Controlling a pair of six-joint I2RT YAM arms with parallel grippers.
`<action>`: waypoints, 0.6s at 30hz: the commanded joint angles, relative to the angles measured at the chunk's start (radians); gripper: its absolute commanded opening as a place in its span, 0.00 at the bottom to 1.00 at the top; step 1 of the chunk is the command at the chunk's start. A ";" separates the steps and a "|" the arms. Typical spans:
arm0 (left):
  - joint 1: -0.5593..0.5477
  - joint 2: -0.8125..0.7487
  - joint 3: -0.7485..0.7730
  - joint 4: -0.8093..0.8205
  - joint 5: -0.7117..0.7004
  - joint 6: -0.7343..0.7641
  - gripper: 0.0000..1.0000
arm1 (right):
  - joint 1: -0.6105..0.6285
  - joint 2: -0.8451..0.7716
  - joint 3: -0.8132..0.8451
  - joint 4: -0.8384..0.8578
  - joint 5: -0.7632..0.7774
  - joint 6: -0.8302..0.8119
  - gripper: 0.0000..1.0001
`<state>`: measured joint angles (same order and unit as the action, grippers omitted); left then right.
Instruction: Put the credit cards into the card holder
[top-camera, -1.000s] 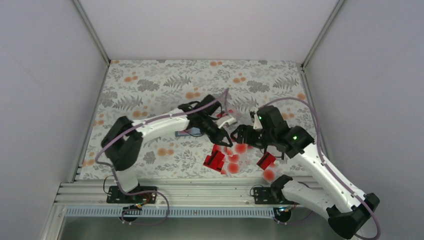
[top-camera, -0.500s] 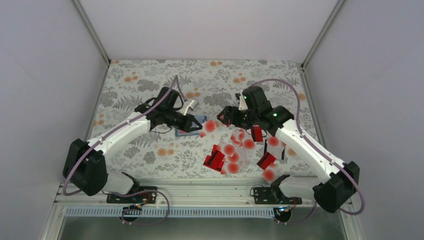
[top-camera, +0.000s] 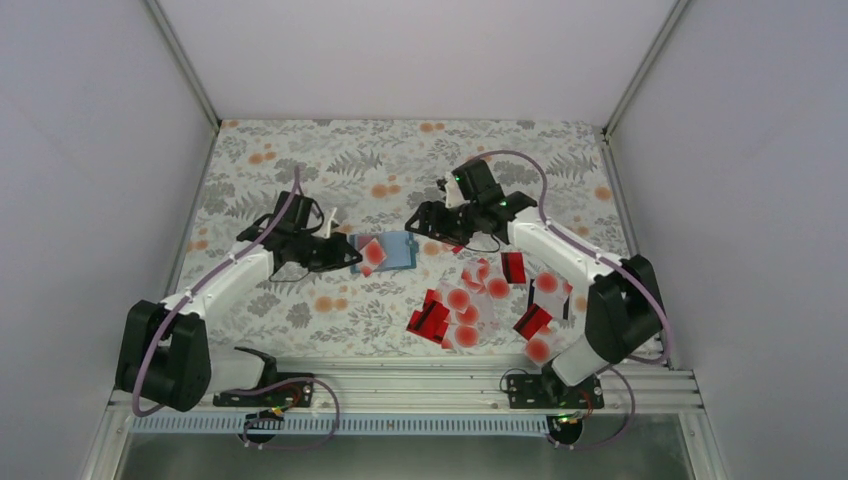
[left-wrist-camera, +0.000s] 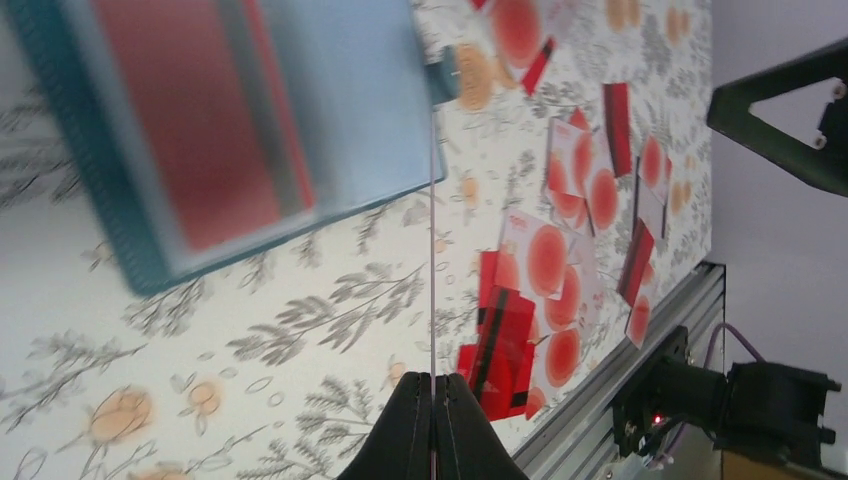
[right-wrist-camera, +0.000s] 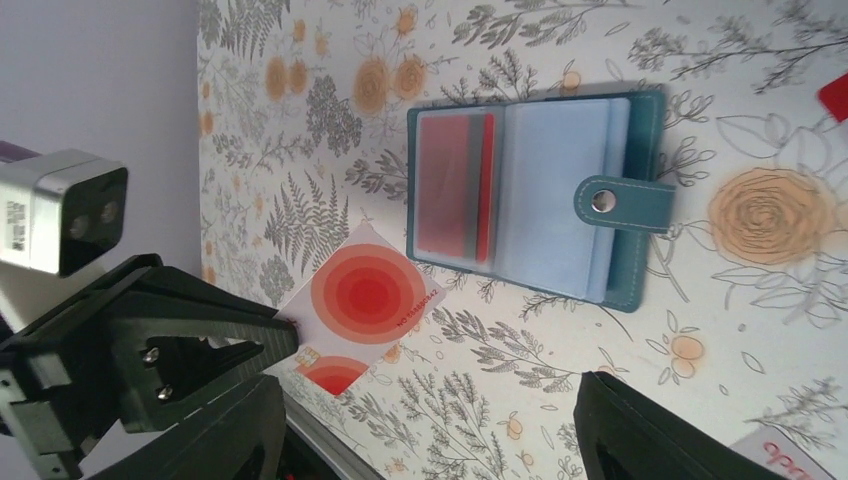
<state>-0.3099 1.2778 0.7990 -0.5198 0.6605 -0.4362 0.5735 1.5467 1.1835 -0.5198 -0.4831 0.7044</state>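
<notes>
Left hand (left-wrist-camera: 433, 382) clamps a card (right-wrist-camera: 365, 295), edge-on in its own view; the right wrist view shows its red dot, 7 o'clock of the holder (right-wrist-camera: 545, 195); right hand (top-camera: 418, 222) fingers apart.

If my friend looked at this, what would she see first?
Probably the bright red jumble of cards at the front right of the table. Next, the open blue holder in the middle, with the left gripper holding a dotted card right by it.

White-shelled left arm (top-camera: 225, 278) and right arm (top-camera: 555, 245), black at joints and fingers (right-wrist-camera: 650, 435), carry purple cables (top-camera: 508, 154); green lights (top-camera: 460, 180) glow on the right.
</notes>
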 joint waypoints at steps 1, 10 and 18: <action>0.033 -0.012 -0.056 0.057 -0.010 -0.081 0.02 | -0.006 0.050 0.031 0.089 -0.086 -0.019 0.74; 0.042 0.068 -0.084 0.182 -0.067 -0.164 0.02 | -0.007 0.220 0.074 0.136 -0.153 -0.039 0.72; 0.042 0.138 -0.111 0.312 -0.045 -0.193 0.02 | -0.015 0.292 0.100 0.149 -0.191 -0.057 0.72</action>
<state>-0.2722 1.3964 0.7017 -0.3027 0.6018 -0.6018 0.5697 1.8225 1.2385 -0.3985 -0.6426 0.6785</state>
